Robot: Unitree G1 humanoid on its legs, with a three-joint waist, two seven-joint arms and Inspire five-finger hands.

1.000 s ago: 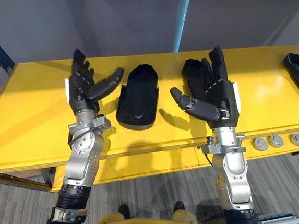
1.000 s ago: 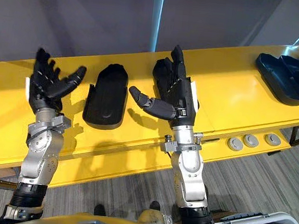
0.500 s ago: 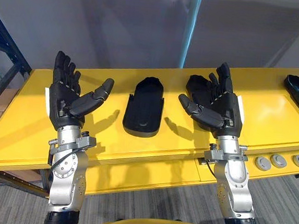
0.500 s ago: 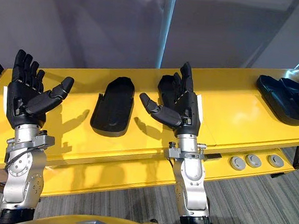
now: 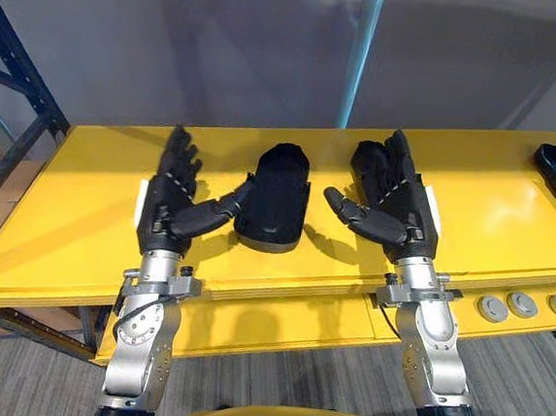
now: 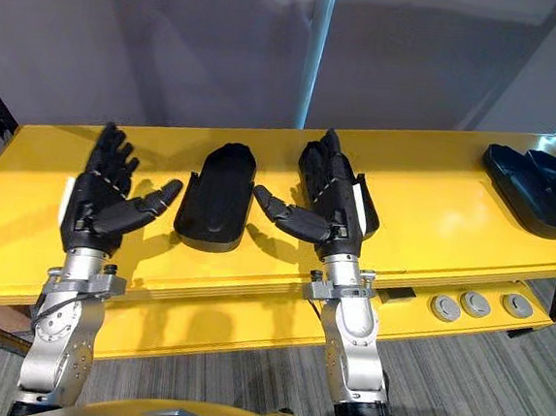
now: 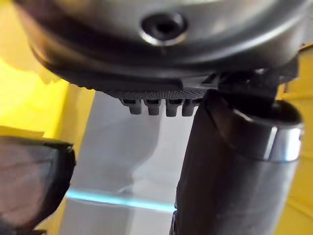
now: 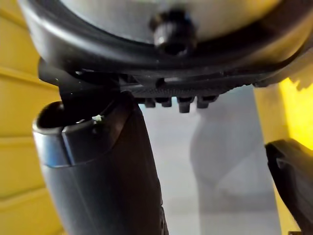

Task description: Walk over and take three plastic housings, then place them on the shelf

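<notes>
A black plastic housing (image 5: 275, 200) lies hollow side up on the yellow table (image 5: 73, 210), between my two hands. My left hand (image 5: 168, 210) is open just left of it, thumb reaching to the housing's near left edge. A second black housing (image 6: 313, 160) lies to the right, mostly hidden behind my open right hand (image 6: 335, 205), which hovers over it with its thumb pointing left. More black housings (image 6: 541, 182) lie at the table's far right end. In the left wrist view the straight thumb (image 7: 234, 171) holds nothing.
A grey wall stands right behind the table. Three round grey buttons (image 6: 475, 304) sit on the table's front face at lower right. A dark metal rack post (image 5: 16, 59) rises at the far left. Grey carpet lies below the front edge.
My left hand has moved right and down until its thumb reaches the middle housing. The right hand has stayed over the second housing. The camera has shifted slightly.
</notes>
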